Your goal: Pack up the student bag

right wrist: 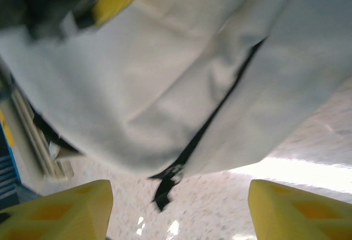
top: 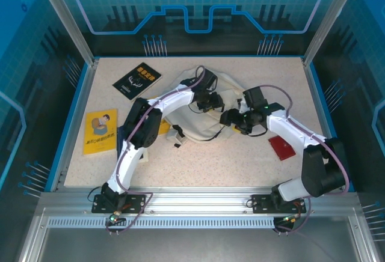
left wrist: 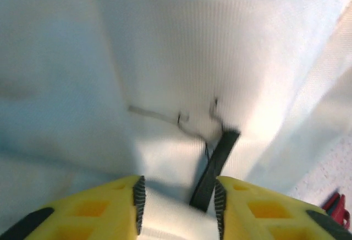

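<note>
Student bag (top: pixel 201 124), left jaws parted astride its strap (left wrist: pixel 214 163), right jaws apart just before it

Speckled beige tabletop (top: pixel 240 166); on it the student bag (top: pixel 194 127) mid-surface; black book (top: pixel 137 81) and yellow book (top: pixel 100 131) left; flat red thing (top: pixel 281 147) right.

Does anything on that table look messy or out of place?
The bag lies crumpled and slack in the middle. A black book, a yellow book and a red item lie scattered around it at different angles, outside the bag.
</note>
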